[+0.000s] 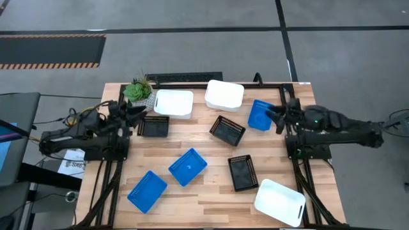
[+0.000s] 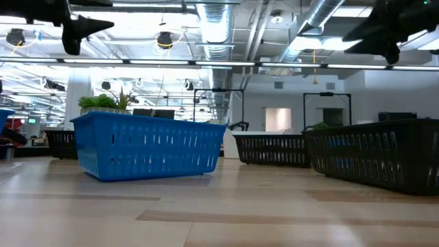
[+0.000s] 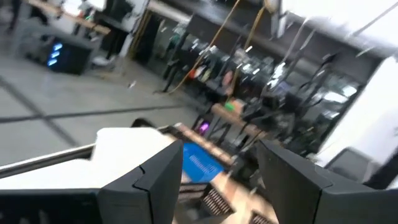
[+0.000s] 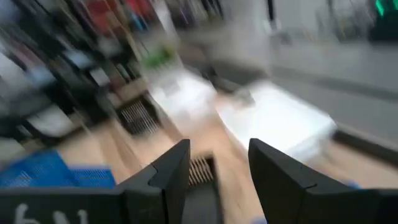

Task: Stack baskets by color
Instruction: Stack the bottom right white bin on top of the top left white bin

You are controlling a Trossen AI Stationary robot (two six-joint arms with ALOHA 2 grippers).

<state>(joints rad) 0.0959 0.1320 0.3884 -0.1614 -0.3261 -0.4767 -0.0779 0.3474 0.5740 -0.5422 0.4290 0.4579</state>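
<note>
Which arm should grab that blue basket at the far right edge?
Right. The right hand is open, right beside the blue basket. The left hand sits across the table by a black basket.

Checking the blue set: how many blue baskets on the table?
3. One at the right-rear by the right gripper, one mid-front, one front-left. None stacked; none seems hidden.

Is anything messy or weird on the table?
Nothing is broken or spilled. The nine baskets just lie scattered and crooked, none stacked yet; a blue basket in the middle sits turned like a diamond. One thing isn't a basket: a small green plant at the far left corner.
</note>
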